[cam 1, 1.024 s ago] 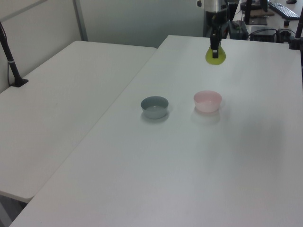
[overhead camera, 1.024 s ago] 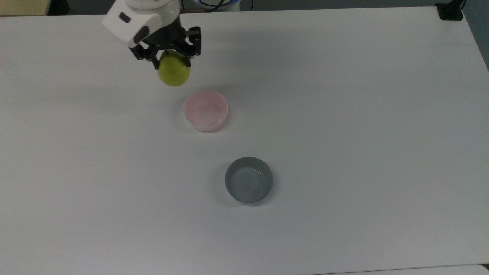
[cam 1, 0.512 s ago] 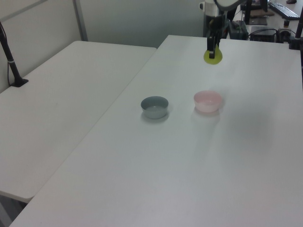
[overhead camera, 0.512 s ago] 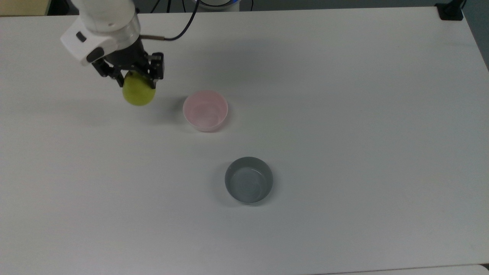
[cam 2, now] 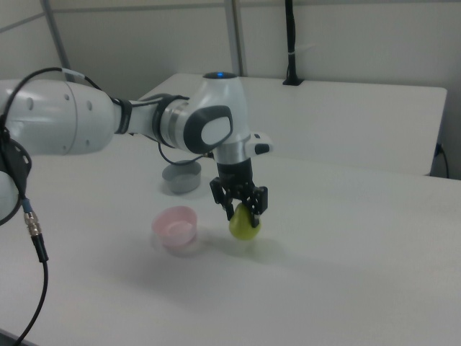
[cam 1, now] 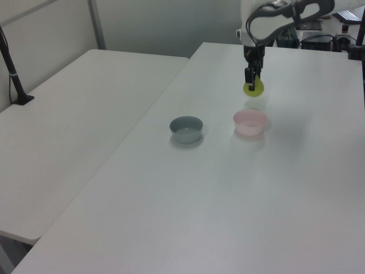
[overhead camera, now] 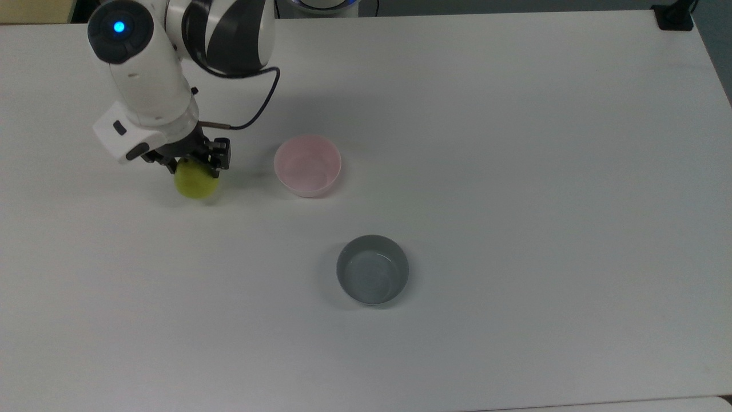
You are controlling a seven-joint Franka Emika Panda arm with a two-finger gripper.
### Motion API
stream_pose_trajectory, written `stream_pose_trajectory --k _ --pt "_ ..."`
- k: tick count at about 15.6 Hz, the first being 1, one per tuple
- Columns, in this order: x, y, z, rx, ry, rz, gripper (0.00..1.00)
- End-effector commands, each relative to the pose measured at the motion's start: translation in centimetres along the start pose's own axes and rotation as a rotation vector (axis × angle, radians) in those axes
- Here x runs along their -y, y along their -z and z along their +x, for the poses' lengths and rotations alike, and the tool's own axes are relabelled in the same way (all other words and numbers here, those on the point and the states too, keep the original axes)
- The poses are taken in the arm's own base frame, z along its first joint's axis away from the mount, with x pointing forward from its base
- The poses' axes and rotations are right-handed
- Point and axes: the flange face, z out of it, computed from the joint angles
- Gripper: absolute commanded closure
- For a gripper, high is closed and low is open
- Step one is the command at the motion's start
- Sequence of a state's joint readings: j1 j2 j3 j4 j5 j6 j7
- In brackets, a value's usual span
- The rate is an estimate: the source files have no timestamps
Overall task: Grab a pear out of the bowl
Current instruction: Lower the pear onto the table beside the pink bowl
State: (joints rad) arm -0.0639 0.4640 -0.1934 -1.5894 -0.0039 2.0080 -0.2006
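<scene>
The yellow-green pear (overhead camera: 196, 184) hangs in my gripper (overhead camera: 191, 166), which is shut on its upper part. It is low over the white table (overhead camera: 514, 171), to the top view's left of the pink bowl (overhead camera: 307, 165). In the right view the pear (cam 2: 245, 225) sits just above the tabletop, to the right view's right of the pink bowl (cam 2: 176, 225), under my gripper (cam 2: 240, 205). In the left view the pear (cam 1: 254, 88) is beyond the pink bowl (cam 1: 250, 122), held by my gripper (cam 1: 251, 80). The bowl holds nothing.
A grey bowl (overhead camera: 373, 269) stands in front of the pink one in the top view, also with nothing in it. A second white table (cam 1: 74, 114) adjoins on the left view's left. A black clamp (overhead camera: 675, 17) sits at the table's far right corner.
My gripper carried the pear to the top view's left, away from the pink bowl, then lowered it close to the table. The bowls stayed put.
</scene>
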Motion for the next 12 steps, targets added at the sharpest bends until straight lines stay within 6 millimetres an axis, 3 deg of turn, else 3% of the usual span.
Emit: stream_pose_trajectory --k 1,4,6,8,12 --pt "-0.57 -1.38 0.35 -0.027 -0.020 -0.027 0.49" --pt "-0.85 -2.00 0.48 -0.029 -0.023 -0.029 0.48" --pt "-1.04 -2.16 0.52 -0.032 -0.025 -0.032 0.34" --pt "-1.05 -2.19 0.50 -0.030 -0.027 -0.031 0.04" --pt "-1.09 -1.36 0.42 -0.034 -0.030 -0.030 0.00"
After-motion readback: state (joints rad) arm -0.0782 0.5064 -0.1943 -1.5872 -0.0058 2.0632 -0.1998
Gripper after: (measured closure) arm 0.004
